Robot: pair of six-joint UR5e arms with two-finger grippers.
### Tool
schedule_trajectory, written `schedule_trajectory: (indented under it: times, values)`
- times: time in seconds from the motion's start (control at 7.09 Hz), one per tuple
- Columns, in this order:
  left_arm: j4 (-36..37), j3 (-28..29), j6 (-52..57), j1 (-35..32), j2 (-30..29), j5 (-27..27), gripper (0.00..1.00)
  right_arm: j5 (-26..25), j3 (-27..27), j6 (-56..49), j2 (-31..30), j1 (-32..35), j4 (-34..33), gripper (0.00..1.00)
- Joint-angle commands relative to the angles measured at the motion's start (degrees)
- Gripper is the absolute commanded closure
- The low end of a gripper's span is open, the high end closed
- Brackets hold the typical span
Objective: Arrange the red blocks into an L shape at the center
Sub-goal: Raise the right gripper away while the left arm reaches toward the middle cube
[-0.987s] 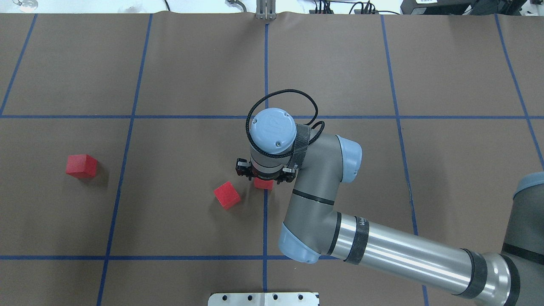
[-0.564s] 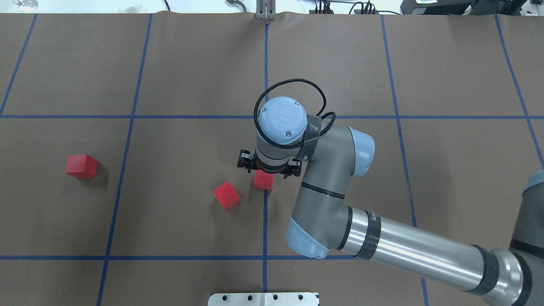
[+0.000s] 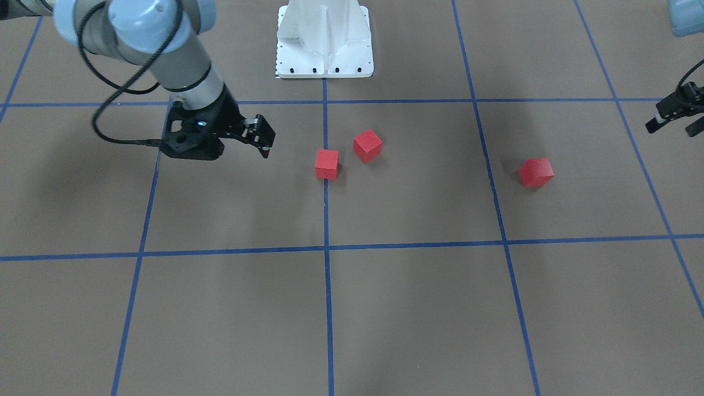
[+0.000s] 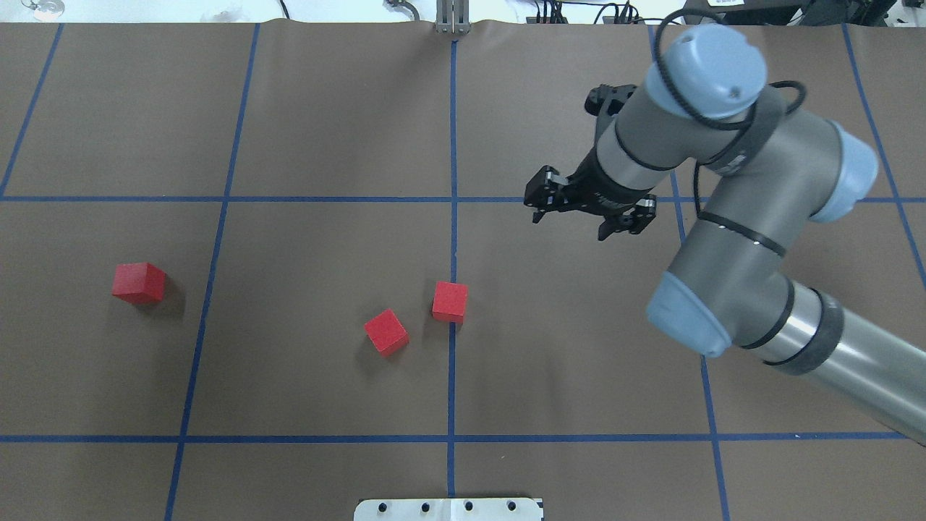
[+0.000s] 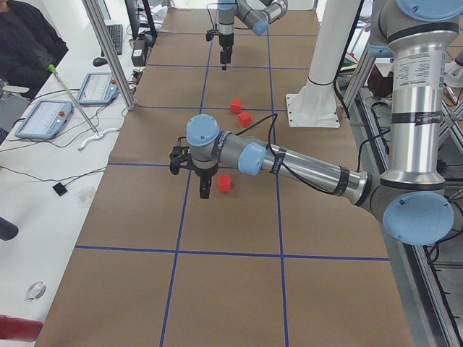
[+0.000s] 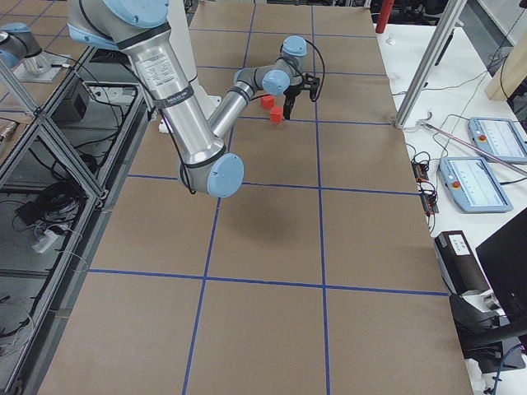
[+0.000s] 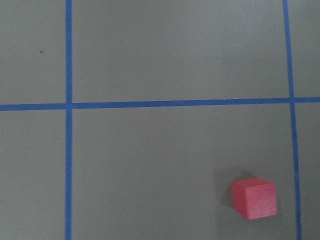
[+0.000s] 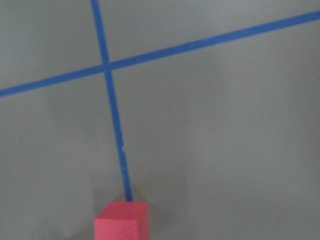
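Three red blocks lie on the brown taped surface. One red block sits on the middle vertical blue tape line at the center. It also shows at the bottom of the right wrist view. A second red block lies turned, just to its left, apart from it. The third red block lies far left. My right gripper is open and empty, raised, to the far right of the center blocks. My left gripper is open and empty, hanging beyond the third block.
The white robot base stands on the near side of the table, and its plate shows at the bottom of the overhead view. A person and tablets are beside the table's far edge.
My right gripper has let go of the block on the middle line. It has risen and swung away to the far right. That block stays on the line. The other two blocks have not moved.
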Motion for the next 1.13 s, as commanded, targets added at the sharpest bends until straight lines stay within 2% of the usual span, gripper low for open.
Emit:
schedule_trajectory:
  times: [0.0, 0.14, 0.28, 0.42, 0.56, 0.7, 0.99]
  values:
    - [0.0, -3.6, -19.4, 11.1, -8.4, 0.8, 0.00, 4.9, 1.1, -15.7, -8.7, 9.3, 0.2, 0.00]
    - [0.1, -3.4, -28.9, 17.2, -14.0, 5.1, 0.00, 4.9, -0.2, -21.8, -10.7, 11.6, 0.2, 0.00]
    - [0.3, -2.8, -41.9, 25.4, -18.9, 11.7, 0.00, 4.8, -1.3, -25.3, -12.3, 13.1, 0.4, 0.01]
    - [0.9, -2.5, -45.4, 31.4, -22.3, 16.7, 0.01, 4.6, -1.5, -26.7, -13.0, 13.4, 0.4, 0.00]
    - [2.1, -1.4, -54.2, 34.0, -24.6, 17.2, 0.00, 4.5, -2.1, -26.7, -12.8, 13.3, 0.5, 0.01]
    - [1.7, -1.0, -69.3, 40.3, -26.5, 20.2, 0.00, 4.5, -2.2, -26.6, -12.8, 13.3, 0.5, 0.01]
    - [1.2, 4.5, -71.0, 45.6, -29.9, 24.7, 0.00, 4.5, -2.6, -26.6, -12.8, 13.3, 0.6, 0.00]
